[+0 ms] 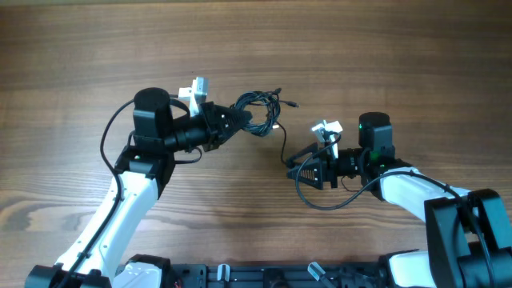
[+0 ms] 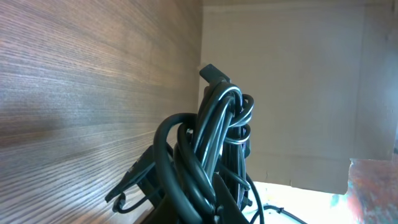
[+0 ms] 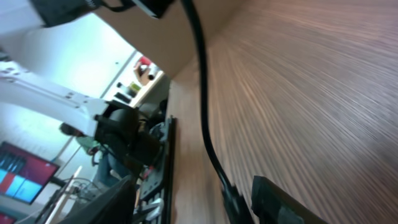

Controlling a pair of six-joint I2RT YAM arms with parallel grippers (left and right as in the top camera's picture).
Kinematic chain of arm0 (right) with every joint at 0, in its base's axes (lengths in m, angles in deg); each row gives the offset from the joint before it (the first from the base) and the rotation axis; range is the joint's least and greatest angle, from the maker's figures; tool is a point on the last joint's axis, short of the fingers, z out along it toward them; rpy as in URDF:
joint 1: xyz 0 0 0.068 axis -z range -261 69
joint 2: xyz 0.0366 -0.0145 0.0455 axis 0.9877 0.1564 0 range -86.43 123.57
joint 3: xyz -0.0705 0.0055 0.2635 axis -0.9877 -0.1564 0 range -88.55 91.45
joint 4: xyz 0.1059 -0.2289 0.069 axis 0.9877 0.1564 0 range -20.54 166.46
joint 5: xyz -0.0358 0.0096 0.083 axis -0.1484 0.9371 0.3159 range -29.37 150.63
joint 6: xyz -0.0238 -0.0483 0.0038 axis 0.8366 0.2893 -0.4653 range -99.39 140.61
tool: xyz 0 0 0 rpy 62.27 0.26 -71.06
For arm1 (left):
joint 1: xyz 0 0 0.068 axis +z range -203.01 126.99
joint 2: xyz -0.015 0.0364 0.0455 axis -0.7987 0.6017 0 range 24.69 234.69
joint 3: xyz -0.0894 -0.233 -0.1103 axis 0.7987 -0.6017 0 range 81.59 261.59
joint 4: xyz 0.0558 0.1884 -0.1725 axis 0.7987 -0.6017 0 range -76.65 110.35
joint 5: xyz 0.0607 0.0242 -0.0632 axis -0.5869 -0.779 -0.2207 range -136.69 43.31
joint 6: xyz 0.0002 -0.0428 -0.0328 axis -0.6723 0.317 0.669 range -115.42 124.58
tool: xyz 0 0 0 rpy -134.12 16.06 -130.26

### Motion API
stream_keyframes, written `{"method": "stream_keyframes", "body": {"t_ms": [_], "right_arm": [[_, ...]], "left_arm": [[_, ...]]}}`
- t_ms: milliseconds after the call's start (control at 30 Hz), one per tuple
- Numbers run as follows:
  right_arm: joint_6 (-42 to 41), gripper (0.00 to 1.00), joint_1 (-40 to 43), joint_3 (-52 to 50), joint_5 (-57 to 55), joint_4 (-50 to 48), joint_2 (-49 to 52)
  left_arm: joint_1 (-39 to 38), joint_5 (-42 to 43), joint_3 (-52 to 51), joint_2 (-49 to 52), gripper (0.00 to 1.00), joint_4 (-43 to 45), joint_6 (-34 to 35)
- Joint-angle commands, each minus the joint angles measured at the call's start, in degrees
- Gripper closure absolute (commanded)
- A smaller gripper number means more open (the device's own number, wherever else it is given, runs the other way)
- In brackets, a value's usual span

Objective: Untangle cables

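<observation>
A tangled bundle of black cables (image 1: 260, 112) is lifted well above the wooden table (image 1: 384, 56), held by my left gripper (image 1: 240, 122). In the left wrist view the bundle (image 2: 211, 143) fills the space between the jaws (image 2: 214, 208), which are shut on it. One black strand (image 1: 282, 138) runs from the bundle down towards my right gripper (image 1: 296, 168). In the right wrist view that strand (image 3: 202, 112) ends in a plug (image 3: 235, 202) lying between the widely spread fingers (image 3: 193, 205), close to the right finger. The right gripper is open.
A loose cable end with a small plug (image 1: 293, 104) sticks out to the right of the bundle. The right arm's own black wiring loops below its wrist (image 1: 320, 202). The table's front edge with the arm mounts (image 1: 240, 276) lies close behind both arms.
</observation>
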Motion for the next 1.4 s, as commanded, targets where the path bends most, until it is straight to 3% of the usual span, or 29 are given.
{"method": "stream_keyframes", "body": {"t_ms": [0, 167, 267, 333, 367, 433, 500, 533, 567, 667, 833, 900, 967, 1067, 1133, 1200, 1233, 1367], "right_arm": [[0.4, 0.48, 0.0, 0.2, -2.3, -0.2, 0.9], [0.0, 0.78, 0.0, 0.2, 0.5, -0.1, 0.9], [-1.0, 0.88, 0.0, 0.2, 0.5, -0.1, 0.9], [-1.1, 0.79, 0.0, 0.2, 0.5, -0.1, 0.9], [-1.1, 0.68, 0.0, 0.2, 0.5, -0.1, 0.9], [-1.1, 0.62, 0.0, 0.2, 0.5, -0.1, 0.9], [-1.2, 0.45, 0.0, 0.2, 0.3, -1.6, 0.9], [-3.5, 0.38, 0.0, 0.2, 0.0, -5.9, 0.9], [-11.2, 0.32, 0.0, 0.2, -1.6, -16.2, 0.9], [-25.7, 0.26, 0.0, 0.2, -6.8, -38.9, 0.9], [-26.6, 0.40, -2.8, 0.2, -12.5, -40.4, 0.9], [-26.6, 0.60, -4.7, 0.2, -13.9, -40.5, 0.9], [-30.4, 0.95, -4.7, 0.2, -13.0, -40.7, 0.9], [-44.1, 0.95, -1.0, 0.2, -3.2, -46.1, 0.7], [-59.9, 0.95, 0.5, 0.2, 2.3, -56.7, 0.7], [-75.0, 0.95, 0.5, 0.2, 3.3, -73.8, 0.7], [-79.3, 0.95, 0.5, 0.6, 0.1, -75.5, -0.1], [-68.5, 0.95, 0.5, 0.6, -10.1, -73.5, -0.2]], "left_arm": [[0.6, 1.6, 0.7, -0.9, 0.96, 0.3, 0.2], [0.6, 1.5, 0.7, -0.9, 0.96, 0.3, 0.1], [0.6, 1.3, 0.7, -0.9, 0.96, 0.3, 0.1], [0.6, 0.6, 0.7, -0.9, 0.96, 0.3, 0.2], [0.6, 0.2, 0.7, -0.9, 0.96, 0.3, 0.2], [0.6, 0.2, 0.7, -0.9, 0.96, 0.9, 0.5], [0.6, 0.3, 0.7, -0.9, 0.96, 2.6, 1.6], [0.6, 0.3, 0.7, -0.9, 0.96, 2.7, 1.5], [0.6, 0.6, 0.7, -0.9, 0.96, 2.6, 1.4], [0.5, 1.6, 0.7, -0.9, 0.96, 2.6, 1.4], [-1.1, 1.5, 0.7, -0.9, 0.96, 2.6, 1.4], [-1.4, 1.5, 0.7, -0.9, 0.96, 2.6, 1.4], [-1.4, 1.0, 0.7, -0.9, 0.96, 2.6, 1.0], [-1.4, -4.7, 0.7, -0.9, 0.96, 1.5, -5.6], [-1.5, -14.1, 0.7, -0.9, 0.96, -1.5, -9.0], [-3.2, -22.0, 0.7, -0.8, 0.96, -3.1, -9.0], [-5.2, -24.4, 0.7, -0.8, 0.96, -3.1, -9.2], [-15.1, -32.7, 0.7, -0.8, 0.96, -3.1, -9.2]]}}
